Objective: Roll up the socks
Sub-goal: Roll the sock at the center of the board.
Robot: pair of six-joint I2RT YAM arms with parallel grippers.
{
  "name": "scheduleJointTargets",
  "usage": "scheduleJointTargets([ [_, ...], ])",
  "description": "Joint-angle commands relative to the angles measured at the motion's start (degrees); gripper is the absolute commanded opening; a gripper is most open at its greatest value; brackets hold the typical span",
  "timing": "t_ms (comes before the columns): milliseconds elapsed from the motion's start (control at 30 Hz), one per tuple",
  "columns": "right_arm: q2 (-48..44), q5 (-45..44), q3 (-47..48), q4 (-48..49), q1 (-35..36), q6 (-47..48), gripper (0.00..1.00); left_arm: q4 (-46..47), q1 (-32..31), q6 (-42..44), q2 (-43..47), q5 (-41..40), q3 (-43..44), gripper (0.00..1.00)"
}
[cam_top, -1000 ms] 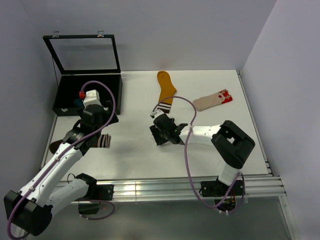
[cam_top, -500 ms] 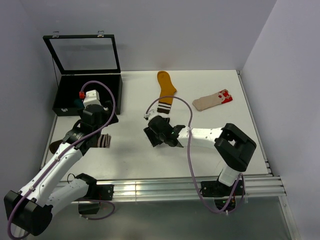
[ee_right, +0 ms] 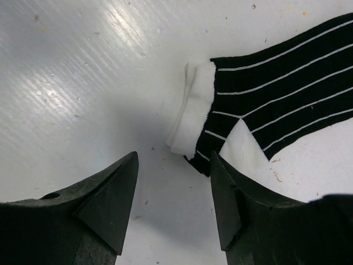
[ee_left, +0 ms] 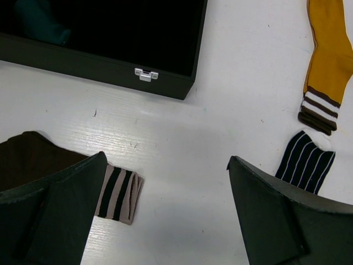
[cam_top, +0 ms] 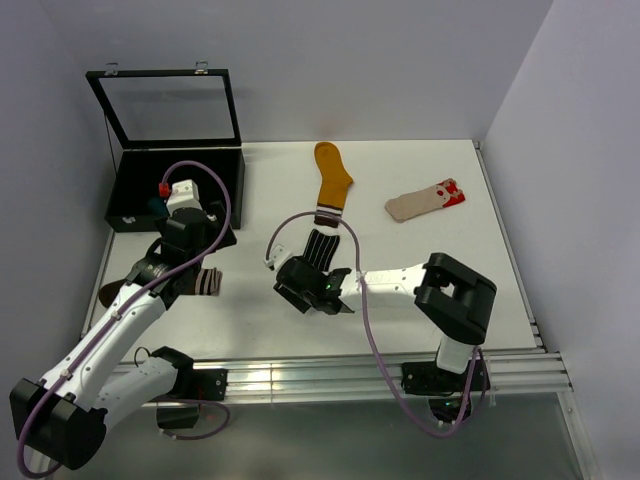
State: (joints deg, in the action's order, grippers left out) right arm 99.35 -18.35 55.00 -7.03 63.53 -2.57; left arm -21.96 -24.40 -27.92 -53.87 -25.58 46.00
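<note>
Striped sock (cam_top: 318,245) lay flat on the table (cam_top: 428,341) mid-field, its far end just short of the mustard sock's (cam_top: 330,180) cuff. Its long axis ran away from the robot. In the right wrist view it ran up and to the right from a folded white end.

Right gripper (ee_right: 172,165) sat at the sock's near end with jaws spread and only bare table between them. The white end lay just ahead of the fingertips, offset toward the finger on the right of that view. The sock's near corner was just beside that finger (ee_right: 226,199); contact could not be told. So the sock lay in front of the jaws, not between them.

Right arm was clearly the nearer one. Judgement: a roll from this end would run along the long axis, so the jaws needed to come forward and slightly toward the sock.

Left gripper (ee_left: 165,165) was spread wide and empty, hovering near the brown sock's striped cuff (ee_left: 118,190), well apart from the striped sock. Beige sock (cam_top: 425,203) lay off to the right, untouched.
</note>
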Motion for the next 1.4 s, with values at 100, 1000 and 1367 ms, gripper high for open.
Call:
scheduleJointTargets([
  [100, 3.12, -5.82, 2.57, 0.43, 0.72, 3.78, 0.62, 0.42, 0.41, -0.47, -0.19, 0.97, 2.69, 0.98],
  [1000, 6.21, -2.67, 1.78, 6.59, -0.24, 4.94, 0.00, -0.02, 0.67, -1.96, -0.71, 2.64, 2.69, 0.97],
  [1367, -2.05, 20.43, -0.07, 12.81, -7.97, -6.47, 0.00, 0.51, -1.08, -11.80, -6.16, 8.36, 1.20, 0.91],
])
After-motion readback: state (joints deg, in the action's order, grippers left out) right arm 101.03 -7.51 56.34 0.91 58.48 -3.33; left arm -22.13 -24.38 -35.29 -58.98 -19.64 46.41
